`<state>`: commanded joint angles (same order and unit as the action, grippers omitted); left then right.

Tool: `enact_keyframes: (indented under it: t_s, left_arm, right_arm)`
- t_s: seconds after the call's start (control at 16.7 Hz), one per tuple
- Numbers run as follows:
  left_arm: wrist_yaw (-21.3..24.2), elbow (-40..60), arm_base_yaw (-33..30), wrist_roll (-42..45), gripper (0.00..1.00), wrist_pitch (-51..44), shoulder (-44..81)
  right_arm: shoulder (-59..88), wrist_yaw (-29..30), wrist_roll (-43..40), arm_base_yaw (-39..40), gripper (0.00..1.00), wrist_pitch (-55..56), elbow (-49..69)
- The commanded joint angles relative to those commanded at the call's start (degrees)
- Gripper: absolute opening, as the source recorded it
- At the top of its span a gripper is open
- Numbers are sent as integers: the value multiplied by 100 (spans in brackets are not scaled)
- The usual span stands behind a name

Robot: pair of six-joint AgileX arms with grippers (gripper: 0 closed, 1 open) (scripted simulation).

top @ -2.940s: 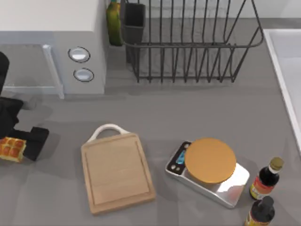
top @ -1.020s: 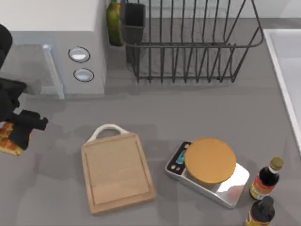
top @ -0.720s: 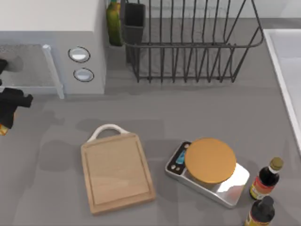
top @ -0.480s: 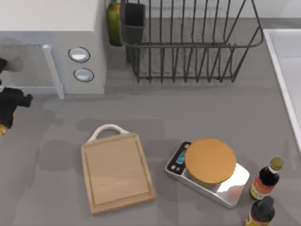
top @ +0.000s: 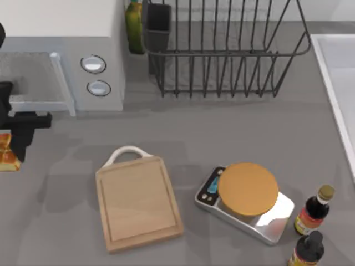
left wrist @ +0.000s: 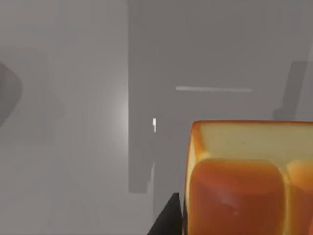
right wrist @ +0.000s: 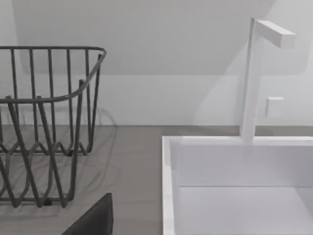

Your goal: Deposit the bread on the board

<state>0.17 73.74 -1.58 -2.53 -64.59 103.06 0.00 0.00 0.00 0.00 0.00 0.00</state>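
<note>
The light wooden rectangular cutting board [top: 138, 203], grooved round its edge and fitted with a white loop handle, is taken as the landmark; it lies flat on the grey table [top: 233, 138] and nothing rests on it.

Just to the right of the board a silver scale [top: 245, 203] with a round orange-tan plate is located, set apart from the board's edge. Further right of the scale, two dark sauce bottles [top: 313, 211] with yellow-and-red labels are stood close together.

Well to the left of the board, at the table's left edge, the black left gripper [top: 12, 145] is seen. The small golden-orange loaf of pull-apart rolls [top: 8, 158] is gripped between its fingers, apart from the board. In the left wrist view the bread [left wrist: 249, 178] is shown close up, with its paler yellow side and glossy bumpy top, beside one dark fingertip [left wrist: 168, 218].

Beyond the board, a white microwave [top: 61, 55] with two round knobs is placed to the far left, a green bottle [top: 133, 25] beside it, and a dark wire dish rack [top: 222, 50] behind the scale. A white sink [right wrist: 234, 181] with a white tap is seen in the right wrist view. The state of the right gripper cannot be told.
</note>
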Motion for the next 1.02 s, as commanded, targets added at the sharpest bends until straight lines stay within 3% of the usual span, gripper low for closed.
enact_keyframes:
  t_s: [0.24, 0.78, 1.02]
  left_arm:
    - [43, -55, -377, -2180, 0, 236, 103]
    - [212, -210, -1657, -8124, 0, 232, 570]
    - [234, -127, -2258, -10250, 0, 159, 741]
  right_arm:
    - [0, 0, 0, 0, 100, 0, 0]
    - [0, 0, 0, 0, 100, 0, 0]
    - [0, 0, 0, 0, 100, 0, 0]
